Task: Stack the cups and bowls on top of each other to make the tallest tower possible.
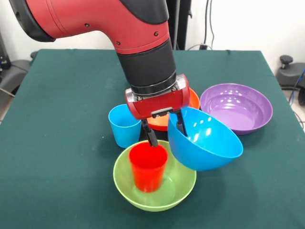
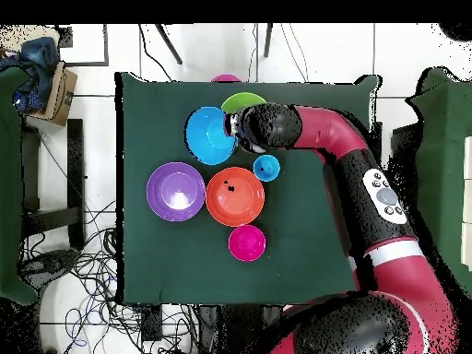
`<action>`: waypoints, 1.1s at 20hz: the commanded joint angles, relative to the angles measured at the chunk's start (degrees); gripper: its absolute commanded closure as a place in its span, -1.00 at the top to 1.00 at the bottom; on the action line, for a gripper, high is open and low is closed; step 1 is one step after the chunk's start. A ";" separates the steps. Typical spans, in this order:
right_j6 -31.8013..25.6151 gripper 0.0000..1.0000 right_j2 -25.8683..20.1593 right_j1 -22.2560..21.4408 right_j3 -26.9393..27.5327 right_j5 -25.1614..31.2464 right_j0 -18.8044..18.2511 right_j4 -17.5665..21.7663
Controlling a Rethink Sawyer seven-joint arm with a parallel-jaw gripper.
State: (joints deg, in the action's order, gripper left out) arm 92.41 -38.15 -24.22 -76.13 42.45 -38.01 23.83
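My gripper (image 1: 165,130) hangs over the near middle of the table, fingers apart. They straddle the rim of the blue bowl (image 1: 206,141), one finger (image 1: 181,125) inside it and the other (image 1: 150,136) just above the red cup (image 1: 148,167). The blue bowl tilts away from the gripper, its bottom over the lime green bowl's rim (image 1: 183,188). The red cup stands upright inside the green bowl. The light blue cup (image 1: 124,125) stands upright on the cloth beside them. No stack of more pieces shows. Yellow cups are out of view.
The orange bowl (image 1: 194,100) lies behind the gripper and the purple bowl (image 1: 236,107) to its right in the front view. Overhead, the hot pink bowl (image 2: 247,242) sits near the robot's side, beside the orange bowl (image 2: 235,195) and the purple bowl (image 2: 175,191). A small pink thing (image 2: 226,79) shows at the table's far edge.
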 commanded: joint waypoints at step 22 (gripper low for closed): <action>-10.59 -1.00 0.65 5.12 -1.20 7.36 -3.97 3.26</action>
State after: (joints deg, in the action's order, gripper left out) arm 92.41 -38.15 -23.97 -77.39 45.70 -42.23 24.44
